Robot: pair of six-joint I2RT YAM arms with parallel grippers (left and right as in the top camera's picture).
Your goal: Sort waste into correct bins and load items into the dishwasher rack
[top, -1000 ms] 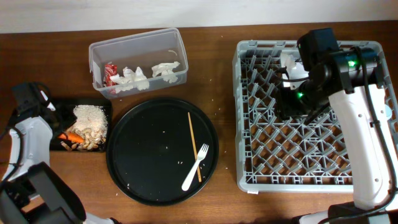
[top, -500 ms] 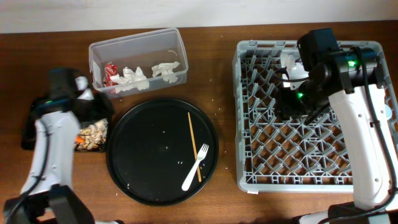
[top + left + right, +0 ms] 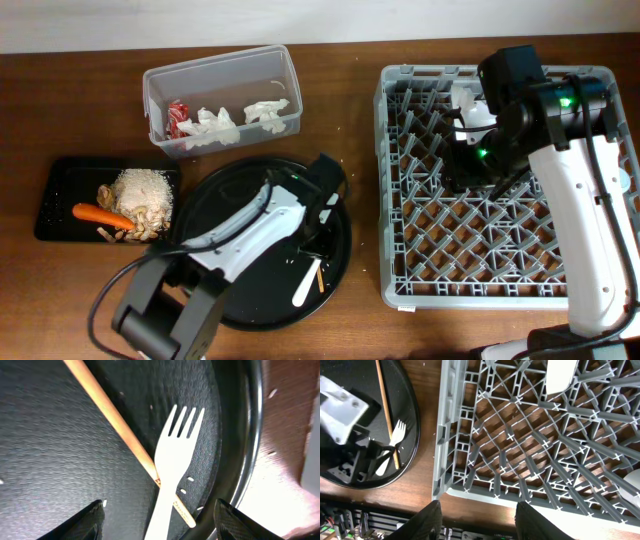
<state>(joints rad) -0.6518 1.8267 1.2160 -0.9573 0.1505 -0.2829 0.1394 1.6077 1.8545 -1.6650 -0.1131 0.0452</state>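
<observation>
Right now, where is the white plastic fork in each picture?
Overhead: the white plastic fork lies low right on the large round black tray, partly hidden by the left arm.
Left wrist: centre, lying across a thin wooden chopstick.
Right wrist: far left.
Shared landmark: that tray.

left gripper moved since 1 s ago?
Yes. The left gripper has swung toward the rack, from over the shallow black tray to over the round black tray, above the fork and chopstick.
</observation>
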